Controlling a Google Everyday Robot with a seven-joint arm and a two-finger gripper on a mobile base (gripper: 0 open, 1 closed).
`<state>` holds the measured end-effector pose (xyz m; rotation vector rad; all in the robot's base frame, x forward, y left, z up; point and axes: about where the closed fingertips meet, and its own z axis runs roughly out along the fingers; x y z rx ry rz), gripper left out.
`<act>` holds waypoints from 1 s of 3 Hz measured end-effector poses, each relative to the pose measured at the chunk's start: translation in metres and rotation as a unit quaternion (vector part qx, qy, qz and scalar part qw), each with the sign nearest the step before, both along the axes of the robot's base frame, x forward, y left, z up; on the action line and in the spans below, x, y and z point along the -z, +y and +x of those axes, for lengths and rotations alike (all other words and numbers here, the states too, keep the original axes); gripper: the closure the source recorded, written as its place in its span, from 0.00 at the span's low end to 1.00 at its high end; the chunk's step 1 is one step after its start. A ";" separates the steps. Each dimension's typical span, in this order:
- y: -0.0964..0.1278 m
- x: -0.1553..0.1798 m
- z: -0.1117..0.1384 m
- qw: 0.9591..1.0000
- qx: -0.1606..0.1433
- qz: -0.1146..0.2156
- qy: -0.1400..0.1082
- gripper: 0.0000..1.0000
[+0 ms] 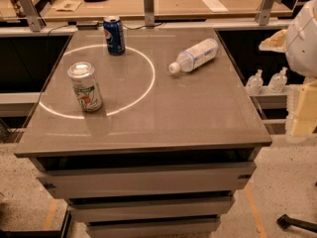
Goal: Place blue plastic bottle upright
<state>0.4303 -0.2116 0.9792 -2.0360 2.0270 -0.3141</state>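
The blue plastic bottle [195, 55] lies on its side on the grey table top [188, 118], at the back right. It is clear, with a white-and-pale-blue label, and its white cap points toward the front left. My gripper [303, 110] shows as a cream-coloured part at the right edge of the view. It is off the table, to the right of the bottle and lower in the frame, with a clear gap between them. It holds nothing that I can see.
A dark blue soda can [114, 35] stands at the back left. A white-and-green can [85, 87] stands at the front left, on a white ring of light. Two small pump bottles [254, 82] sit on a ledge right of the table. A wooden desk [173, 1] runs behind.
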 end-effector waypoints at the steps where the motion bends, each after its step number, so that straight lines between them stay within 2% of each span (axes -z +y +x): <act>1: -0.004 -0.003 0.000 0.997 -0.069 -0.020 0.009 0.00; 2: -0.004 -0.004 0.000 0.998 -0.067 -0.019 0.008 0.00; 3: 0.003 -0.001 0.015 0.995 -0.091 -0.046 0.017 0.00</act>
